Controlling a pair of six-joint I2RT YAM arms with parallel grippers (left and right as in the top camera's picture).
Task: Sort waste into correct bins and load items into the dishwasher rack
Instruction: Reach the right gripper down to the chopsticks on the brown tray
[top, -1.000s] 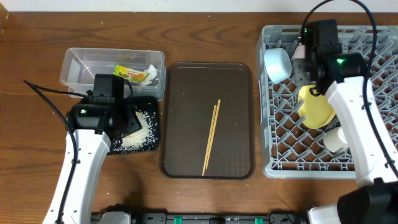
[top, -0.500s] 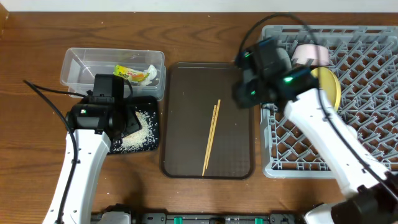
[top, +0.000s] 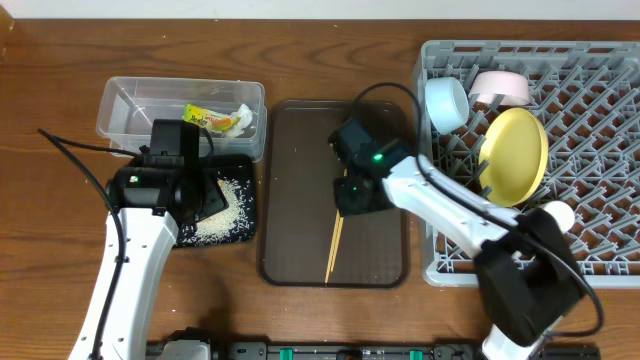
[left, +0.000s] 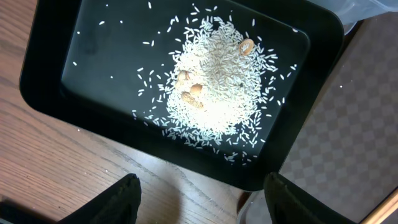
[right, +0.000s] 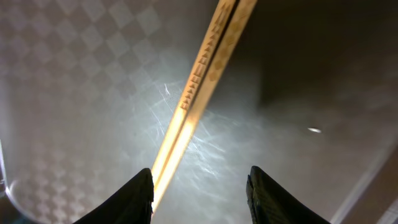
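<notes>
Two wooden chopsticks (top: 337, 238) lie side by side on the dark brown serving tray (top: 295, 190); they also show in the right wrist view (right: 205, 81). My right gripper (top: 352, 195) is open just above them, its left finger next to the sticks (right: 199, 196). The grey rack (top: 600, 180) holds the yellow plate (top: 515, 155), light blue bowl (top: 447, 103), a pale pink-white bowl (top: 500, 88) and small pale cup (top: 556, 215). My left gripper (left: 199, 202) is open over the black tray (left: 56, 62) with rice (left: 214, 81). The wrapper (top: 215, 120) lies in the clear tub (top: 130, 105).
The brown serving tray lies between the two bins on the left and the rack on the right. A few tan bits lie in the rice pile. The wooden table shows in front of the black tray (left: 74, 168).
My right arm has swung left from the rack and come down over the chopsticks on the brown tray. The yellow plate now stands in the rack. The left arm has not moved.
</notes>
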